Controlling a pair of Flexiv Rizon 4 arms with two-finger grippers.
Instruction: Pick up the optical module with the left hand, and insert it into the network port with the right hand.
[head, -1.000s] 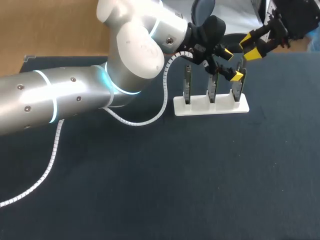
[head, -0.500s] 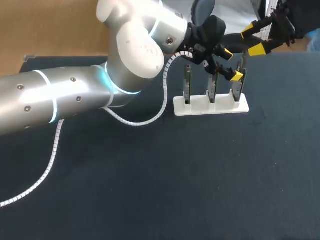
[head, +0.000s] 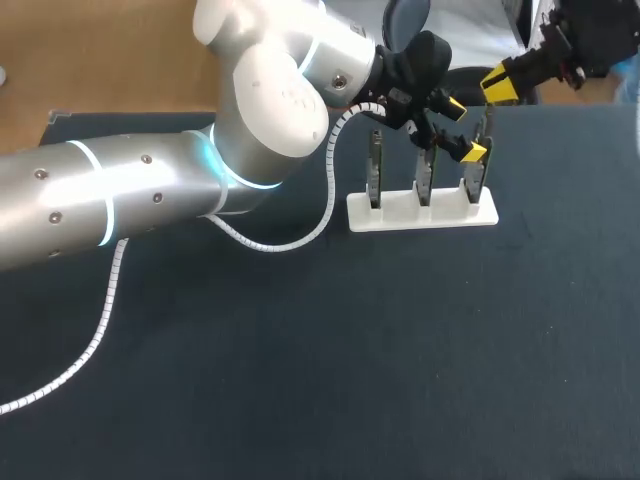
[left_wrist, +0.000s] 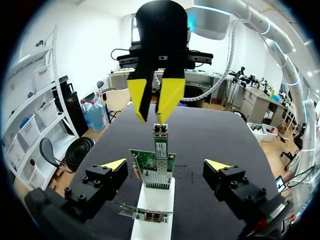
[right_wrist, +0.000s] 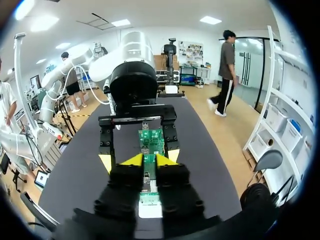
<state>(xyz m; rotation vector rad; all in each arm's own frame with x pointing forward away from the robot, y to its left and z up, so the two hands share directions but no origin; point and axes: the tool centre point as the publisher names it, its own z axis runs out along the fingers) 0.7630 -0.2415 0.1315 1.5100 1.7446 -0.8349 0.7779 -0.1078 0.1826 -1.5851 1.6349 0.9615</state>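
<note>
The rack (head: 422, 212) stands near the tabletop's far edge, right of its middle, with three circuit boards (head: 424, 178) upright in a row along it. The left gripper (head: 463, 128) sits over the rack's right end, one finger on each side of the board carrying the optical module (left_wrist: 160, 136), touching neither. The right gripper (head: 500, 82) hangs above and beyond that, over the far edge.

- A white rack (head: 420, 213) stands on the dark tabletop (head: 330, 380), holding three upright modules (head: 372, 170).
- The left pincer (head: 465, 128) — yellow tips apart — sits at the rightmost module (head: 469, 183).
- The right pincer (head: 500, 82) hangs just beyond it, higher up.
</note>
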